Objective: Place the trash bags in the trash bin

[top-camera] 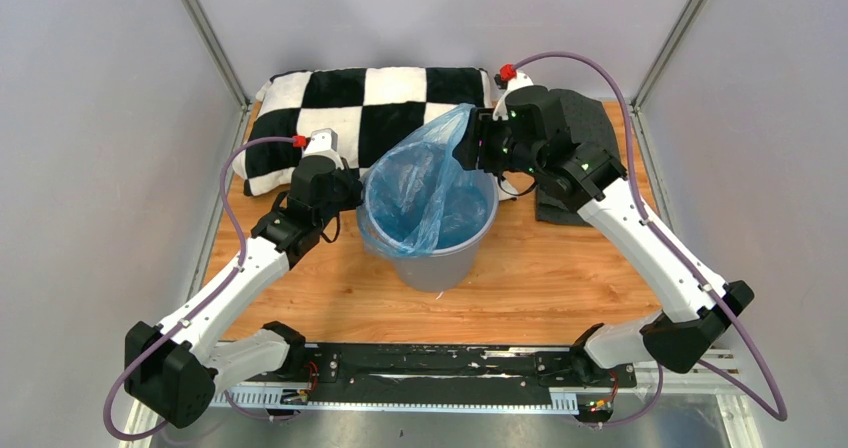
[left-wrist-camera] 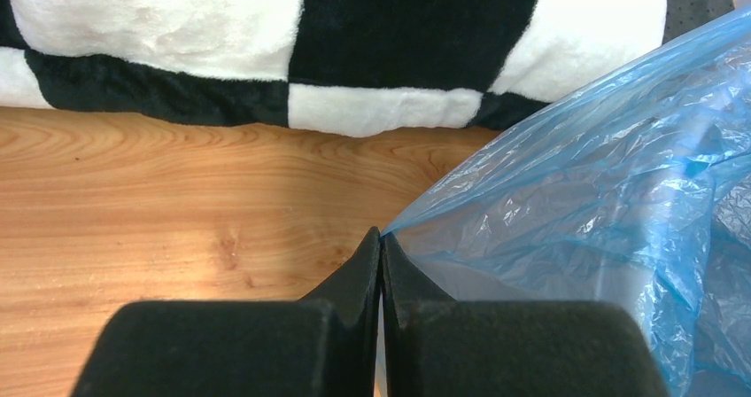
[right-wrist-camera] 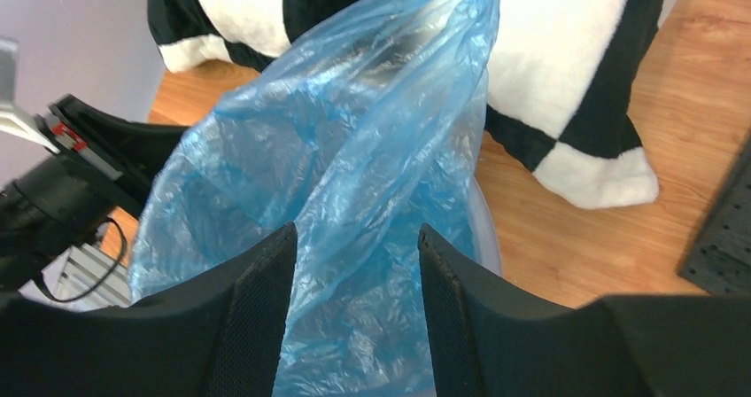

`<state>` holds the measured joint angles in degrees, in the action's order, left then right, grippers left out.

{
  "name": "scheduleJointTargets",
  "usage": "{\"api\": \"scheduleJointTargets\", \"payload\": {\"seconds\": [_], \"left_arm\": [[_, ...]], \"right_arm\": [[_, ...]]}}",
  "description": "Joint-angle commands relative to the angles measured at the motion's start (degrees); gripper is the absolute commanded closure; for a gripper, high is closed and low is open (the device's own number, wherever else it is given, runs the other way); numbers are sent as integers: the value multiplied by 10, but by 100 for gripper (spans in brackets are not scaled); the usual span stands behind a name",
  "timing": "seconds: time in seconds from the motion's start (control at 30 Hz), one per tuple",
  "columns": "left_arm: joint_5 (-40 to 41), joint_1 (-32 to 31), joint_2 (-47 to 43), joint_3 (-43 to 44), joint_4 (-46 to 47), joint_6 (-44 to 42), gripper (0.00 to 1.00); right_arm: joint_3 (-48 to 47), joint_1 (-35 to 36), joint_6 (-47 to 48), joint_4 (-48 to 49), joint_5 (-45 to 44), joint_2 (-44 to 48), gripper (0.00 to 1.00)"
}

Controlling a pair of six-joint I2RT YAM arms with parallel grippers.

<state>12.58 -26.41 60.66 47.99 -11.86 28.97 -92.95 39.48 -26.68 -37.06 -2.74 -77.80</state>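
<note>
The left gripper (left-wrist-camera: 381, 243) is pinched tight on the edge of the trash bag (left-wrist-camera: 602, 193), lower centre of its wrist view. The right gripper (right-wrist-camera: 354, 264) stands spread, with the bag rising between its fingers. The bag's lower part lies inside the trash bin (top-camera: 440, 266), mid-frame in the top view.

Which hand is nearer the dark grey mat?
Right. The right hand is at the trash bin's rim on the side facing the mat; the left hand, pinching the trash bag, is on the bin's opposite side.
</note>
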Motion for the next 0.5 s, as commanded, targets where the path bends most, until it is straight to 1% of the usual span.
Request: {"api": "scheduleJointTargets", "payload": {"seconds": [0.0, 0.1, 0.17, 0.23, 0.27, 0.37, 0.47], "left_arm": [[-1, 0, -3, -7, 5, -7, 100], [-2, 0, -2, -6, 7, -7, 100], [-2, 0, -1, -6, 9, -7, 100], [-3, 1, -2, -6, 9, -7, 100], [-4, 1, -2, -6, 9, -7, 100], [-7, 0, -1, -5, 7, -12, 100], [-14, 0, 1, -2, 5, -22, 100]], "right_arm": [[11, 3, -42, 50, 3, 0, 48], [19, 4, -45, 58, 1, -1, 61], [21, 3, -44, 57, 1, -2, 77], [24, 3, -38, 51, -2, 1, 96], [26, 2, -34, 46, -8, 5, 100], [34, -4, -10, 18, -37, 26, 100], [38, -17, 16, -20, -47, 42, 100]]}}
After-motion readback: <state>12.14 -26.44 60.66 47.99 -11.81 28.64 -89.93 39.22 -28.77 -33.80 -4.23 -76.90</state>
